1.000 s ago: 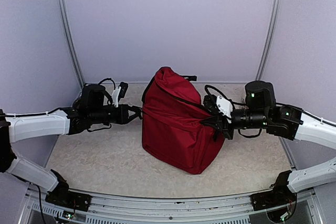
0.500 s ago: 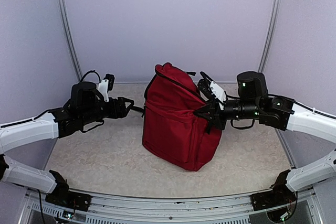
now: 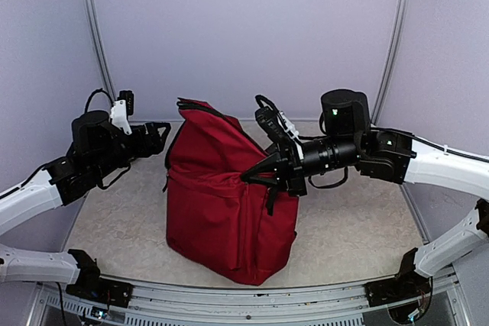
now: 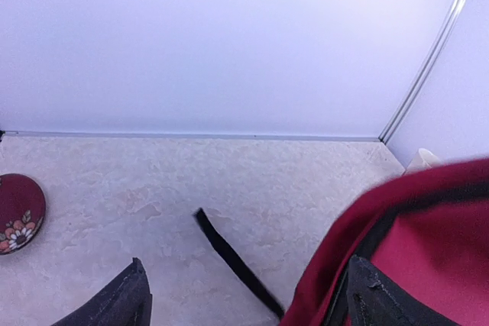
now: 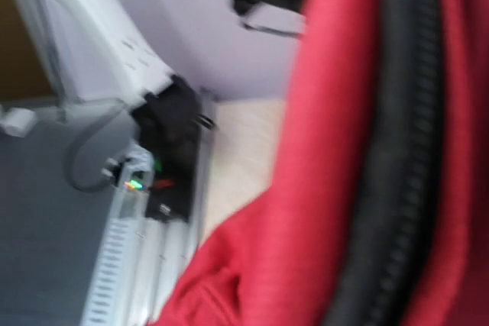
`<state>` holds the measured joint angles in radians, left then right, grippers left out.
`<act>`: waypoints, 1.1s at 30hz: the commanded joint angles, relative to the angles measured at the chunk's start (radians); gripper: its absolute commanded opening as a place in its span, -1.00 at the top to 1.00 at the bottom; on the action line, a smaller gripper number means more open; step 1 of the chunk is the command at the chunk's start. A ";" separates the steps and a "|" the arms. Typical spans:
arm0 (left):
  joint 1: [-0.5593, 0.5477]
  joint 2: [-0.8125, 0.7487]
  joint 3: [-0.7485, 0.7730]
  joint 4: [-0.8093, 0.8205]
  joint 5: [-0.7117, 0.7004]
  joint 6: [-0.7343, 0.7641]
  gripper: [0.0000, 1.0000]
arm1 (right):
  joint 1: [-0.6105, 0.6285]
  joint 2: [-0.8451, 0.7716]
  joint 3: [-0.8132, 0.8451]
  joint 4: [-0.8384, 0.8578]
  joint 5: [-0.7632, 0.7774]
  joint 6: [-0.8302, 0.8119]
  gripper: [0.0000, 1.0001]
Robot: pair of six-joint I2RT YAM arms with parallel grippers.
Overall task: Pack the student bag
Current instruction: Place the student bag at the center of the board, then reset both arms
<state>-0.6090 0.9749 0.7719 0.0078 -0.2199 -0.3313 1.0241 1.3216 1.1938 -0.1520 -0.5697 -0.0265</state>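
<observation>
Top external view puts the student bag [image 3: 221, 204] standing at the worktop's front edge between the arms, leaning a little. My right tool [image 3: 256, 175] looks pinched shut on its side fabric, though the right wrist view is too blurred to confirm. My left tool [image 3: 158, 133] hangs open near the bag's top, touching nothing. With one thin pinch and no support opposite, I judge the fabric could slip free and the bag flop over. Its loose black strap [image 4: 229, 257] could snag.
</observation>
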 commanded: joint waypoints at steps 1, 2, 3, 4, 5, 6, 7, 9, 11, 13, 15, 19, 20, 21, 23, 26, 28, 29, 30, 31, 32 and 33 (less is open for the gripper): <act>0.026 -0.015 0.036 -0.032 -0.033 0.008 -0.74 | -0.035 -0.074 0.051 0.370 -0.079 0.076 1.00; 0.028 -0.015 0.038 -0.034 -0.031 0.008 -0.74 | -0.067 -0.068 0.039 0.390 -0.056 0.123 1.00; 0.029 -0.015 0.039 -0.035 -0.028 0.008 -0.75 | -0.100 -0.060 0.018 0.408 -0.008 0.200 1.00; 0.029 -0.014 0.039 -0.037 -0.025 0.008 -0.76 | -0.143 -0.048 0.003 0.407 0.043 0.254 1.00; 0.030 -0.012 0.040 -0.038 -0.023 0.008 -0.76 | -0.173 -0.035 -0.015 0.392 0.105 0.300 1.00; 0.031 -0.010 0.041 -0.040 -0.023 0.008 -0.76 | -0.197 -0.022 -0.034 0.365 0.188 0.342 1.00; 0.033 -0.009 0.040 -0.042 -0.022 0.006 -0.77 | -0.221 -0.007 -0.054 0.333 0.264 0.372 1.00; 0.036 -0.005 0.039 -0.047 -0.019 0.003 -0.77 | -0.273 0.020 -0.110 0.306 0.338 0.428 0.99; 0.036 -0.002 0.040 -0.051 -0.015 0.003 -0.78 | -0.333 0.042 -0.182 0.320 0.333 0.492 0.57; 0.037 0.001 0.040 -0.055 -0.013 0.003 -0.78 | -0.396 0.068 -0.232 0.308 0.328 0.550 -0.05; 0.036 0.002 0.042 -0.057 -0.010 0.003 -0.79 | -0.442 0.093 -0.244 0.233 0.392 0.555 -0.42; 0.036 0.005 0.047 -0.064 0.006 0.005 -0.81 | -0.478 0.084 -0.252 0.148 0.548 0.478 -0.49; 0.037 0.005 0.049 -0.068 0.011 0.006 -0.83 | -0.478 0.075 -0.251 0.138 0.567 0.450 -0.48; 0.037 0.007 0.052 -0.071 0.017 0.006 -0.85 | -0.478 0.067 -0.247 0.126 0.584 0.429 -0.49; 0.036 0.013 0.059 -0.083 0.031 0.007 -0.86 | -0.478 0.049 -0.236 0.094 0.612 0.394 -0.49; 0.038 0.029 0.082 -0.109 0.065 0.014 -0.88 | -0.478 0.013 -0.229 0.066 0.625 0.348 -0.51; 0.039 0.043 0.102 -0.134 0.093 0.025 -0.91 | -0.479 -0.014 -0.228 0.054 0.626 0.321 -0.54; 0.040 0.050 0.114 -0.149 0.106 0.032 -0.93 | -0.482 -0.028 -0.227 0.039 0.632 0.310 -0.55; 0.043 0.056 0.131 -0.169 0.118 0.042 -0.97 | -0.485 -0.042 -0.227 0.027 0.634 0.302 -0.57; 0.046 0.059 0.144 -0.183 0.129 0.052 -0.97 | -0.491 -0.055 -0.227 0.015 0.651 0.295 -0.59; 0.051 0.063 0.155 -0.196 0.140 0.065 -0.98 | -0.497 -0.069 -0.229 0.001 0.662 0.289 -0.60; 0.058 0.070 0.169 -0.207 0.152 0.077 -0.98 | -0.507 -0.085 -0.235 -0.008 0.670 0.284 -0.61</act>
<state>-0.5720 1.0306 0.8749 -0.1337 -0.1337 -0.3084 0.5411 1.3006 0.9470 -0.0975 0.0422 0.3119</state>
